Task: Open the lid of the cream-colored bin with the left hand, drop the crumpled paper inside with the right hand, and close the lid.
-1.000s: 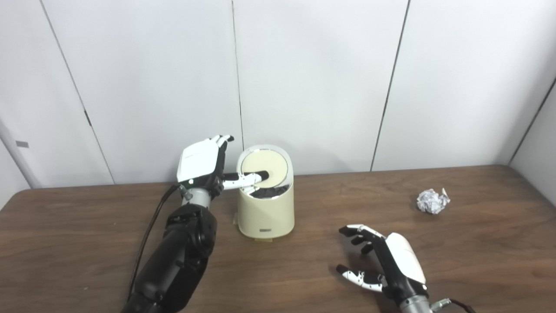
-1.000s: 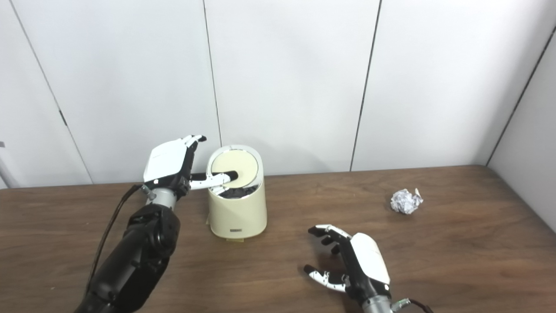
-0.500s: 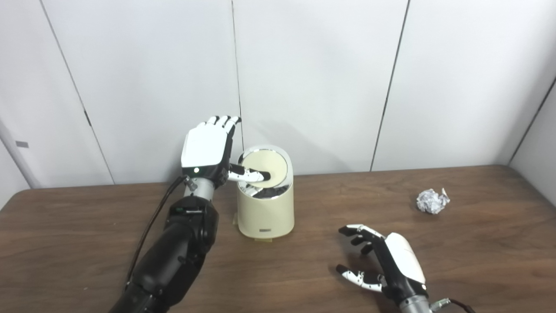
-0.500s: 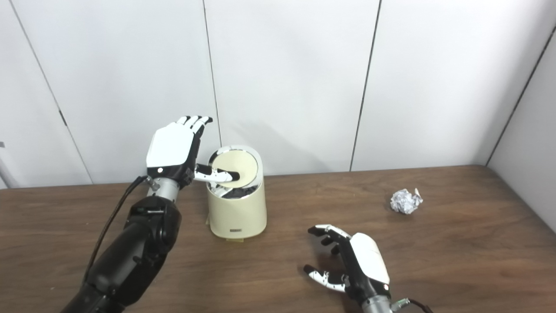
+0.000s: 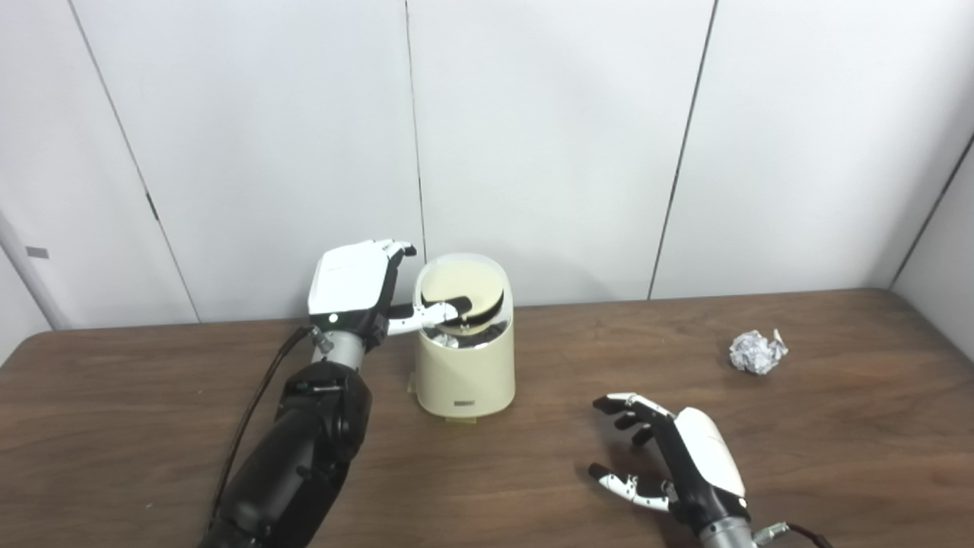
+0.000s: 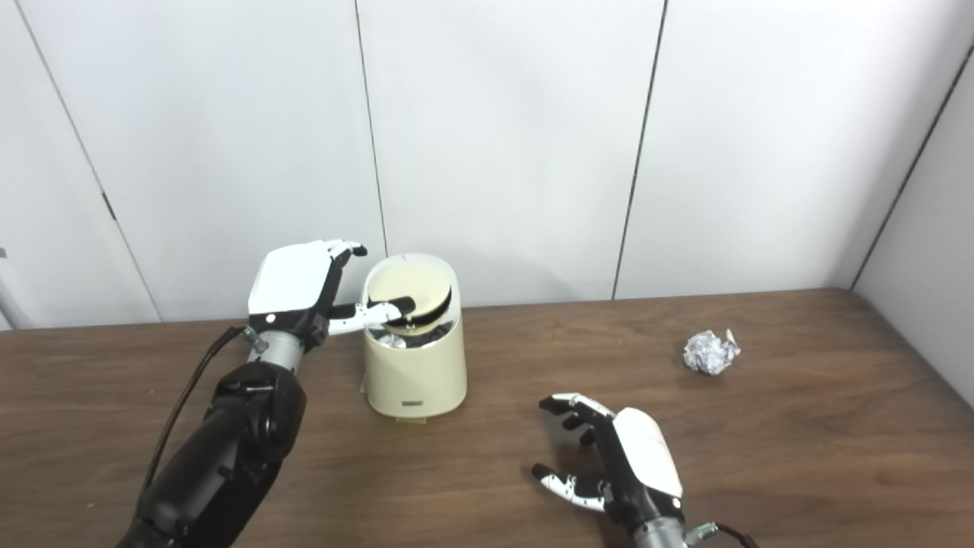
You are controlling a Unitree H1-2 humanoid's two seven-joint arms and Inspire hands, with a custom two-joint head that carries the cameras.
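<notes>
The cream-colored bin (image 5: 464, 373) stands on the table, left of centre near the wall. Its round lid (image 5: 464, 291) is raised at the front, with a dark gap along its lower right edge. My left hand (image 5: 351, 283) is just left of the bin's top, fingers together and pointing to the wall, with the thumb lying across the lid and pressing it. The crumpled paper (image 5: 757, 352) lies on the table at the far right. My right hand (image 5: 685, 457) rests open and empty near the front edge, well short of the paper.
The brown wooden table (image 5: 152, 426) runs up to a white panelled wall (image 5: 548, 137) right behind the bin. A black cable hangs beside my left forearm (image 5: 304, 449).
My left hand rose with fingers up, then tipped them forward beside the bin. Its thumb stayed on the lid, which has now begun to lift open. The right hand and the paper have not moved.
</notes>
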